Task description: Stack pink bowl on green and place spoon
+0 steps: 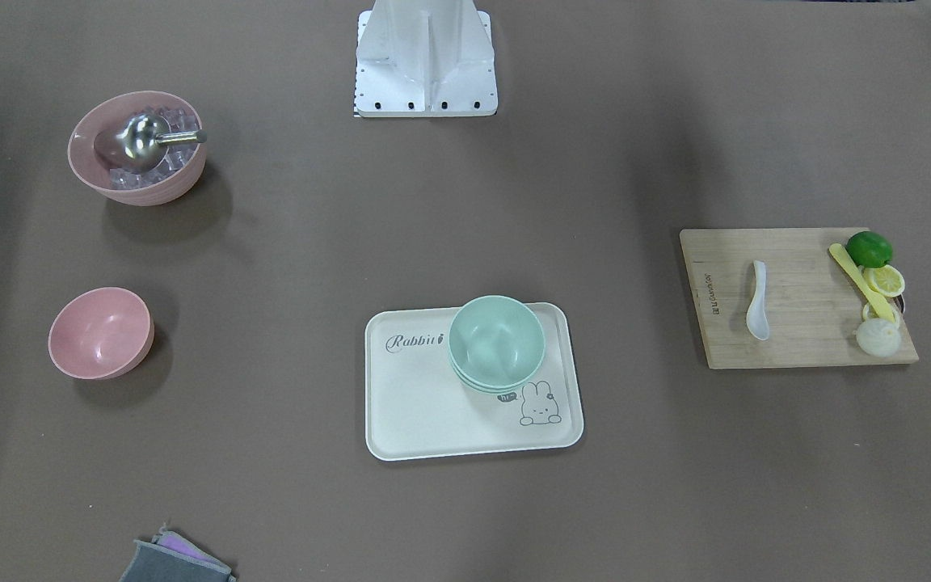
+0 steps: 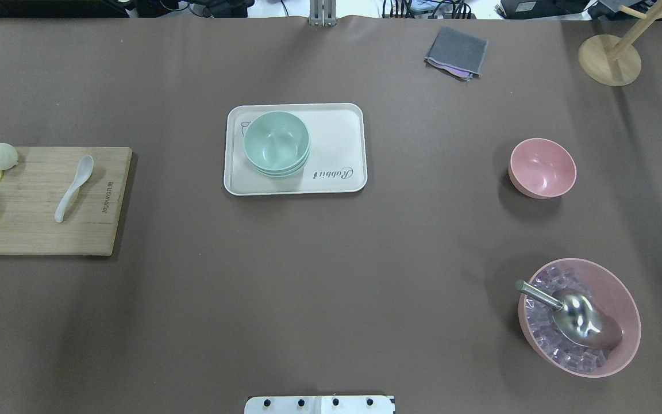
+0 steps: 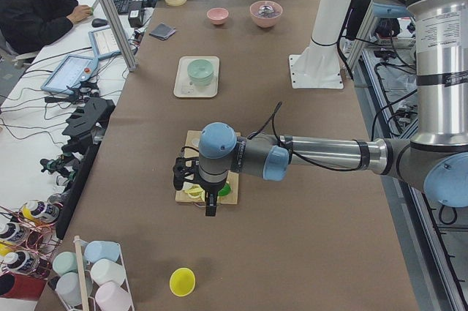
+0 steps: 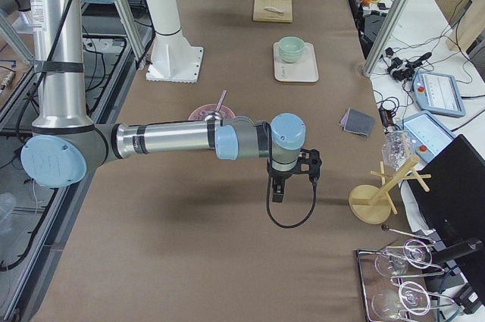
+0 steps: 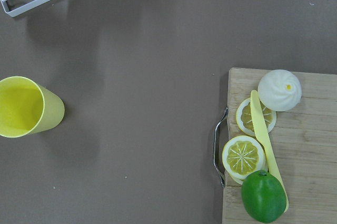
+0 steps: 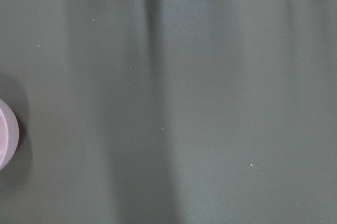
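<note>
The small pink bowl (image 2: 542, 168) stands alone and upright on the brown table, on my right side. The green bowls (image 2: 276, 142) sit nested in a short stack on a cream tray (image 2: 337, 138) at mid-table. The white spoon (image 2: 74, 187) lies on a wooden cutting board (image 2: 38, 230) on my left. My left gripper (image 3: 210, 205) hangs past the board's outer end, beyond the spoon. My right gripper (image 4: 276, 193) hovers over bare table past the pink bowls. Both show only in side views, so I cannot tell whether either is open or shut.
A larger pink bowl (image 2: 579, 316) holds ice cubes and a metal scoop. Lime, lemon slices and a yellow utensil (image 5: 266, 139) lie on the board's end. A yellow cup (image 5: 26, 107), grey cloth (image 2: 456, 52) and wooden stand (image 2: 609, 57) sit near the edges. A person (image 3: 36, 4) sits at a desk.
</note>
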Available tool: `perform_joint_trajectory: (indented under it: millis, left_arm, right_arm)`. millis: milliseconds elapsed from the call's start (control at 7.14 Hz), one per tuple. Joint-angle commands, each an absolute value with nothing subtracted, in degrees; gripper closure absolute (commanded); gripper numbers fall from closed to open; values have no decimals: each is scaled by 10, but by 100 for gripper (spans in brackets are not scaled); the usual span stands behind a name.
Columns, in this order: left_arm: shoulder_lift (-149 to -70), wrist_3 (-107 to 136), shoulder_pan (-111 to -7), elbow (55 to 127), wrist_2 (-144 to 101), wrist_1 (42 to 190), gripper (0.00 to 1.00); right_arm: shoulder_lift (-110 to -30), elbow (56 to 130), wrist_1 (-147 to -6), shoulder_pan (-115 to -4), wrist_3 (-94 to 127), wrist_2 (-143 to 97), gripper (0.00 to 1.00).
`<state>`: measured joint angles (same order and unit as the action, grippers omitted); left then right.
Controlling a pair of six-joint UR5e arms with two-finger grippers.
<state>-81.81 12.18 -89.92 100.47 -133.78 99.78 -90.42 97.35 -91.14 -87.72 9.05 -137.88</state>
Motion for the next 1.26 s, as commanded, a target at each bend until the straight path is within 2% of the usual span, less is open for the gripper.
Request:
perform_joint_trajectory:
  millis: [0, 1121]
  left_arm:
    - [-820, 123, -899, 1004, -1338, 998, 2]
    - [-846, 123, -898, 976, -1336, 998, 2]
  right_arm:
    - [-904, 973, -911, -877, 91, -1378, 0]
    - [-902, 967, -911, -877, 90, -1375, 0]
